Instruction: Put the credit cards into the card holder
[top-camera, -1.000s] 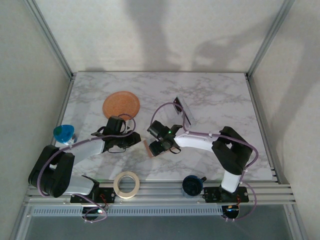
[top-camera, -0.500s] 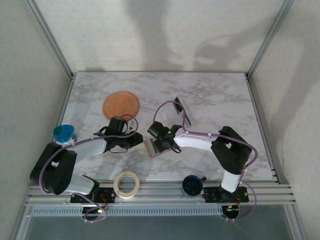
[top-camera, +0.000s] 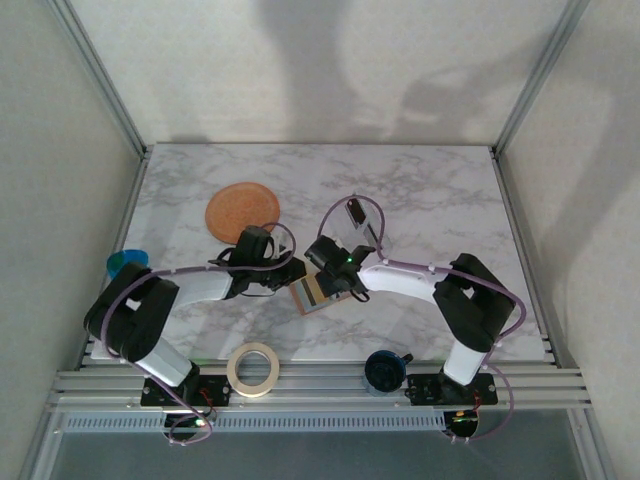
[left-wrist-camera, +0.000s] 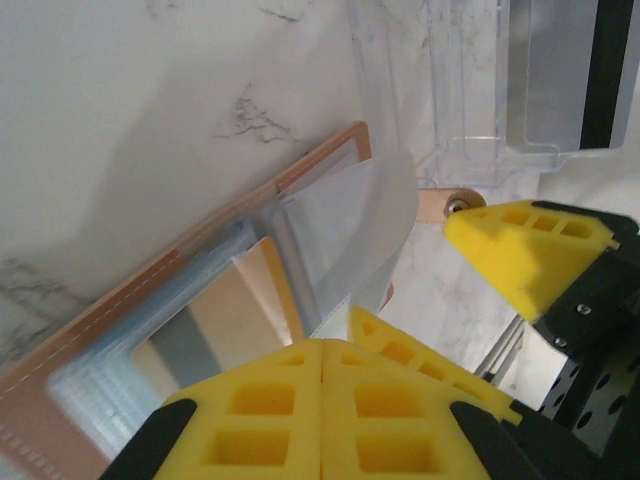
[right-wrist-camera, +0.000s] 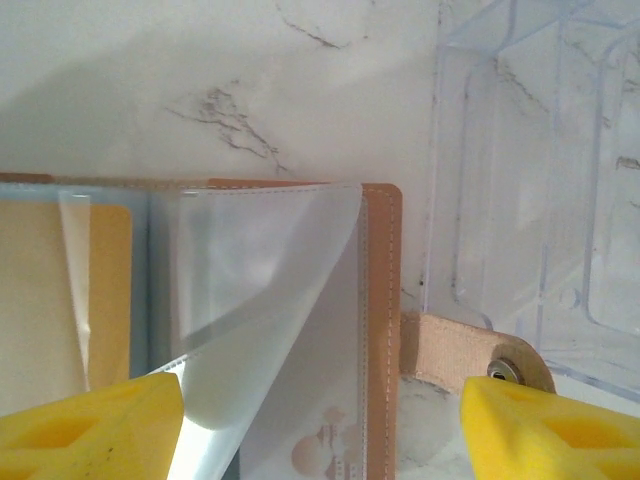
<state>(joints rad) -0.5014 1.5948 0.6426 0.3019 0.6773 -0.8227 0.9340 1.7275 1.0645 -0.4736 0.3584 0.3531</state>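
The card holder looks like matt tan leather with stitched edges, and its inner sleeves are glossy clear plastic. The snap on its tab is shiny metal. The desk is smooth and marble-patterned, with a faint sheen. The left gripper has matt yellow jaws, moulded and foam-like.

A white-grey marble tabletop carries a flat round orange-brown disc toward its back left. A clear plastic case lies tilted near the middle, a little toward the back, and the wrist views show its moulded transparent walls resting on the marble. A blue-teal object sits at the left edge. At the near edge, on the aluminium rail, are a cream tape roll left of centre and a dark blue round object right of centre, well apart.
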